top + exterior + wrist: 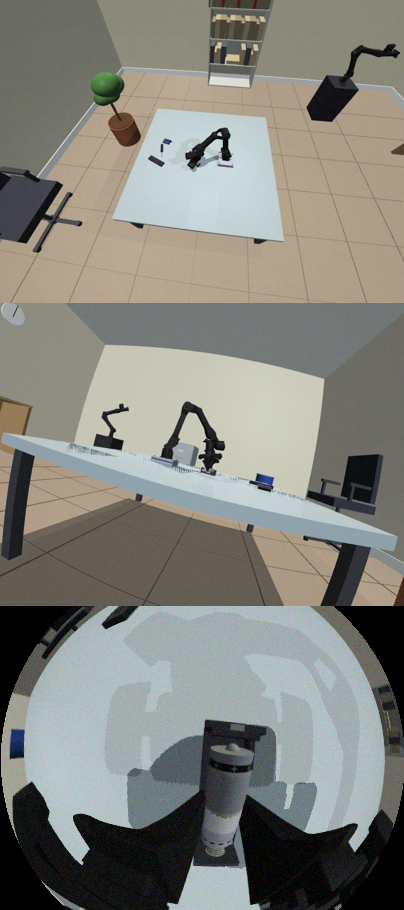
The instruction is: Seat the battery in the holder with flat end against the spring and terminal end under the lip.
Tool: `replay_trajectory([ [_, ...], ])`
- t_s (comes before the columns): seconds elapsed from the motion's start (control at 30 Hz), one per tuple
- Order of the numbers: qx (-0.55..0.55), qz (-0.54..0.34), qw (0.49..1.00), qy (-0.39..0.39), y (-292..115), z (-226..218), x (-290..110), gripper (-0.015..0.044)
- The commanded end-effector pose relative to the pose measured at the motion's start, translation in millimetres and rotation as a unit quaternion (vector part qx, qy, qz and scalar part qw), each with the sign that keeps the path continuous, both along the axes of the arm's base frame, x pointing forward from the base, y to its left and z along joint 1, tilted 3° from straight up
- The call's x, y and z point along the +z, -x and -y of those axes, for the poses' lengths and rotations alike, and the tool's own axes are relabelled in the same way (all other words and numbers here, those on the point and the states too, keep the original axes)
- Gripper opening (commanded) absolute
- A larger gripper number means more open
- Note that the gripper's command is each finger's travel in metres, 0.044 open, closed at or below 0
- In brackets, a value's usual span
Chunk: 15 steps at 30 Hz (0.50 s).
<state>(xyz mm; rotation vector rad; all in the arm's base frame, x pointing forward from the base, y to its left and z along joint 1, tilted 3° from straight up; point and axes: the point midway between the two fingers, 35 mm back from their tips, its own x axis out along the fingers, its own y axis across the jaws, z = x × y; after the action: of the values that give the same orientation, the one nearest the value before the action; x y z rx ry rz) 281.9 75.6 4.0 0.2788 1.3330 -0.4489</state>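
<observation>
The gripper (222,822) is clamping a grey cylindrical battery (226,785) between its two dark fingers, and in the wrist view the battery is lying lengthwise along the dark holder (234,733) beneath it. Its small raised terminal end is pointing at the holder's far wall, while its lower end is sitting over the near part of the holder, close to the pale table (87,722). Whether the battery is resting fully down in the holder or hanging just above it cannot be told. In the exterior view the arm (195,415) is arching up from its white base plate (156,459) and reaching straight down, with the gripper tip low over the table surface. Farther off on the table, well apart from the holder, a black remote control (155,160), a slim screwdriver (161,148) and a small blue object (167,141) are lying near one another.
</observation>
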Motion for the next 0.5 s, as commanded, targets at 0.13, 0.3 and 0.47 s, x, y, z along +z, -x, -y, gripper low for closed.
replay_trajectory([
  [0.13, 0.004, -0.039, 0.999, -0.015, 3.8, -0.8, -4.3, 0.0084],
  [0.3, 0.003, -0.057, 0.998, -0.025, 3.1, -0.4, -4.5, 0.0084],
  [0.47, 0.002, -0.075, 0.997, -0.034, 2.5, 0.0, -4.5, 0.0084],
])
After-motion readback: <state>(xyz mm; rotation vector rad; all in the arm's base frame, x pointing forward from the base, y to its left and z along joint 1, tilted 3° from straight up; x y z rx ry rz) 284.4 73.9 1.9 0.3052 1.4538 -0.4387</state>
